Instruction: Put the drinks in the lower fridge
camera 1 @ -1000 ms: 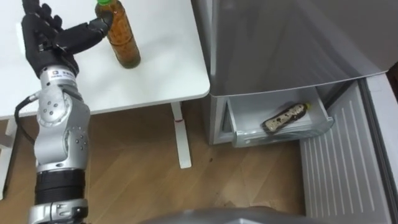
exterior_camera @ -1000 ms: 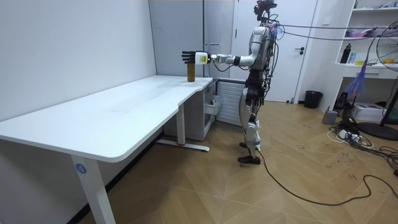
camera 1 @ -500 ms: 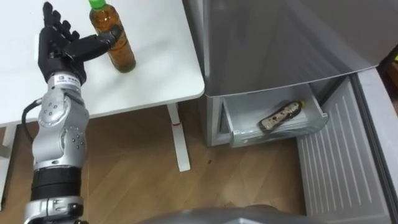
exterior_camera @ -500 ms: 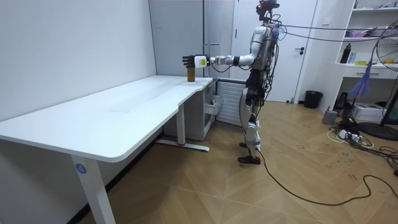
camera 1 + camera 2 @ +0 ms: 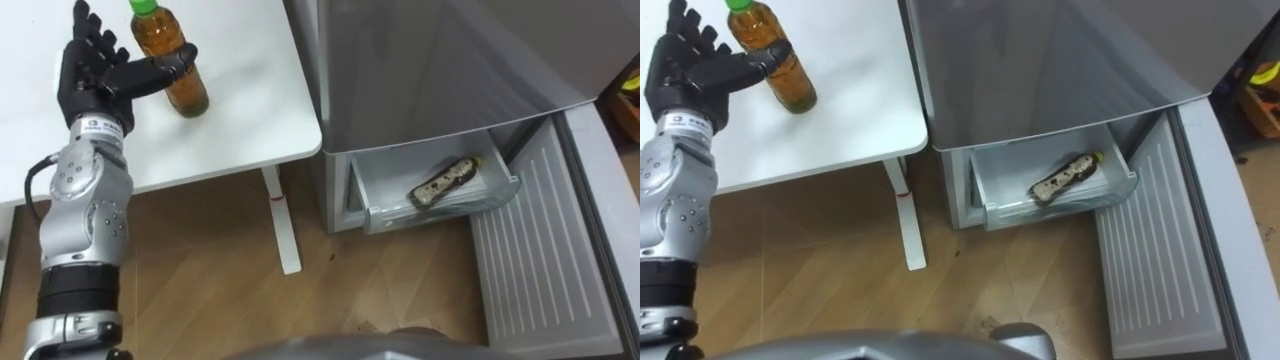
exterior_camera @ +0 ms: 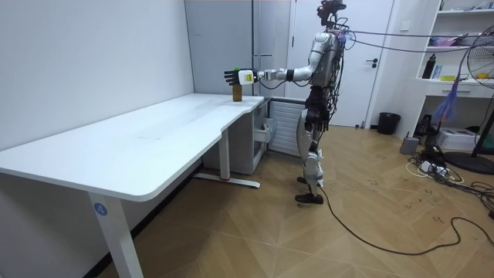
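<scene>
An amber drink bottle [image 5: 170, 60] with a green cap stands upright near the right end of the white table [image 5: 240, 120]. My left hand [image 5: 92, 72] is just left of it, open, fingers pointing forward and the thumb stretched across the bottle's front. A second bottle [image 5: 445, 182] lies on its side in the open lower fridge drawer [image 5: 440, 212]. In the room view I stand facing the table's end and the fridge, left arm stretched out to the bottle [image 6: 237, 93].
The grey fridge [image 5: 440, 70] stands right of the table, its lower door [image 5: 540, 270] swung open over the wooden floor. A table leg [image 5: 280, 225] stands beside the drawer. The room view's right holds a fan [image 6: 482, 100] and shelves.
The eye view has shifted a little. My left thumb, earlier by the bottle's neck, now lies across its body. The bottle still stands on the table.
</scene>
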Controlling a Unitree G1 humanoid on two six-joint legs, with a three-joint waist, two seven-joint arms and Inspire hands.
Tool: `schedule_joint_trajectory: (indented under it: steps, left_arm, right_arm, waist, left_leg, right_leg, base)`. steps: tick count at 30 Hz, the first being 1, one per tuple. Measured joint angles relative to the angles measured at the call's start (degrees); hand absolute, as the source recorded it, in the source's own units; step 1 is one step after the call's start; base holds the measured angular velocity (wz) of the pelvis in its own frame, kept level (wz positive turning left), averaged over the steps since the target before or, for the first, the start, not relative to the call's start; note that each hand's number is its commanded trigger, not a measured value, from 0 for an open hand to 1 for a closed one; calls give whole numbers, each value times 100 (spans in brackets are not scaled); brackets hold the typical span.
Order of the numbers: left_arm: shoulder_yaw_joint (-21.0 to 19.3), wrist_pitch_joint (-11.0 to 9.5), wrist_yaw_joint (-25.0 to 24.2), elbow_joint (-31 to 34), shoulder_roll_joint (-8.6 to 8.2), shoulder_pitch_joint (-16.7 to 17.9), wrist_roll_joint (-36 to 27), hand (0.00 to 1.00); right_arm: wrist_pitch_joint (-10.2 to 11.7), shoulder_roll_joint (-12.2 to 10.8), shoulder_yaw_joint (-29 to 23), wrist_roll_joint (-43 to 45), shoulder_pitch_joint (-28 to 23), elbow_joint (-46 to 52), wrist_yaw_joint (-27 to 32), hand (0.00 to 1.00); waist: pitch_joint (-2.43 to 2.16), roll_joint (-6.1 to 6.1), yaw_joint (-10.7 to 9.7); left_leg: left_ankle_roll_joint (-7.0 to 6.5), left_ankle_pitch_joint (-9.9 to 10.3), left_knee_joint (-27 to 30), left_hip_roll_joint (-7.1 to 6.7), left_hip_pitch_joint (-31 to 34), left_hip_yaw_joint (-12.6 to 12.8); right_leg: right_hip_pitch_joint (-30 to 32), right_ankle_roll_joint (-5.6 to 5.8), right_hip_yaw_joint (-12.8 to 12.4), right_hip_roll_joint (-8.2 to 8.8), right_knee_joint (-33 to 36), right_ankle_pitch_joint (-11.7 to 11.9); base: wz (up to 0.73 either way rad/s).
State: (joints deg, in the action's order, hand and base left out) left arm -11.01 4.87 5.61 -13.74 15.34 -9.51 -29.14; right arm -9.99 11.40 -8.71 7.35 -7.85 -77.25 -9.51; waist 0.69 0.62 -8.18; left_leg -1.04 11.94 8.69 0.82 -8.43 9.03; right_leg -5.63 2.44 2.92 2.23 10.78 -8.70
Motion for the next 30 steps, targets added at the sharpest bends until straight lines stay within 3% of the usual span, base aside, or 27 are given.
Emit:
schedule_joint_trajectory:
  steps: [4, 11, 30]
  left_arm:
    - [-5, 14, -64, -147, 137, -131, 13, 0]
    - [-6, 116, -123, -552, 159, -431, 64, 0]
    - [-13, 360, -107, -750, 268, -448, 246, 0]
  right_arm:
    - [-4, 6, -11, 80, -20, 4, -100, 0]
    - [-7, 20, -71, 157, -27, 0, -294, 0]
    - [-54, 208, -172, 207, -79, 140, -375, 0]
  waist:
    - [-19, 15, -1]
    - [-33, 37, 11]
    - [-45, 79, 20]
  left_leg:
    - [26, 19, 12, 41, -16, 22]
    - [34, 24, 15, 50, -24, 20]
    - [35, 25, 13, 50, -24, 21]
  right_leg:
    - [3, -15, -56, -46, -2, 9]
    - [-1, -16, -66, -57, -3, 10]
    - [9, -19, -119, -67, -5, 12]
  base:
    - [-8]
    - [0]
    - [0]
